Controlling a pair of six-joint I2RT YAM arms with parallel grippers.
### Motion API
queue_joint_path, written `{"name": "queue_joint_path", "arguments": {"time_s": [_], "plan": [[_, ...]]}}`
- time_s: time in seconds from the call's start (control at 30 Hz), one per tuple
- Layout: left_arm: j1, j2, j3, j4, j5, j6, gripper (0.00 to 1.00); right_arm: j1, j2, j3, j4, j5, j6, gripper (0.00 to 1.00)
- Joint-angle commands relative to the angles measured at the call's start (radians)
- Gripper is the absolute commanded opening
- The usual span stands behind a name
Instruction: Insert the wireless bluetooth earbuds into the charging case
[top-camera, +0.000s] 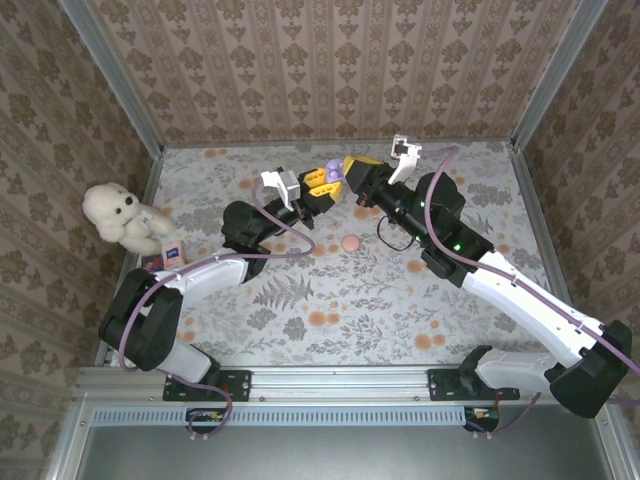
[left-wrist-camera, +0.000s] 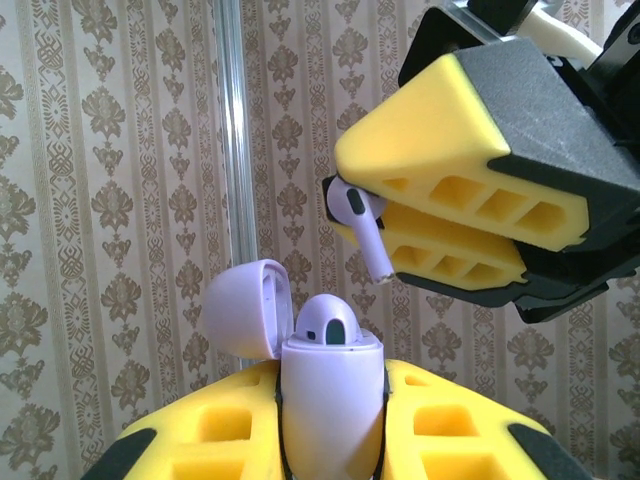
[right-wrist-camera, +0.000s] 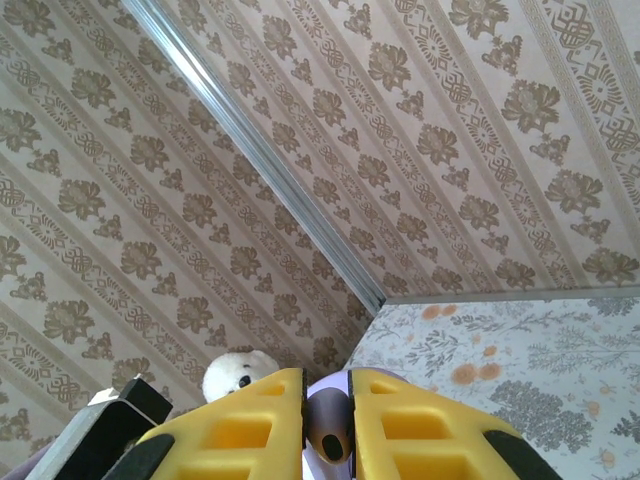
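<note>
Top external view has the left gripper (top-camera: 320, 183) clamped tight on the charging case (left-wrist-camera: 330, 410), lid (left-wrist-camera: 245, 305) flipped open, w/ one seated earbud (left-wrist-camera: 330, 325) inside. The right gripper (right-wrist-camera: 327, 388) is nearly closed, pinching the 2nd earbud (left-wrist-camera: 358, 225) just up-right of the case, apart from it. Best approach, probably: line the stem up w/ the free socket, lower slow & straight, and release only once it's seated.
</note>
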Motion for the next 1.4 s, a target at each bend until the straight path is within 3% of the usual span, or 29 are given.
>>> {"name": "queue_joint_path", "arguments": {"time_s": [0.0, 0.9, 1.37], "plan": [[-0.009, -0.004, 0.036, 0.041, 0.013, -0.016, 0.00, -0.007, 0.008, 0.009, 0.037, -0.019, 0.016, 0.17], [-0.018, -0.018, 0.041, 0.042, -0.012, 0.005, 0.00, -0.018, 0.021, -0.052, 0.048, -0.028, 0.061, 0.16], [-0.018, -0.025, 0.039, 0.041, -0.016, 0.010, 0.00, -0.020, 0.065, -0.031, -0.010, -0.127, 0.028, 0.16]]}}
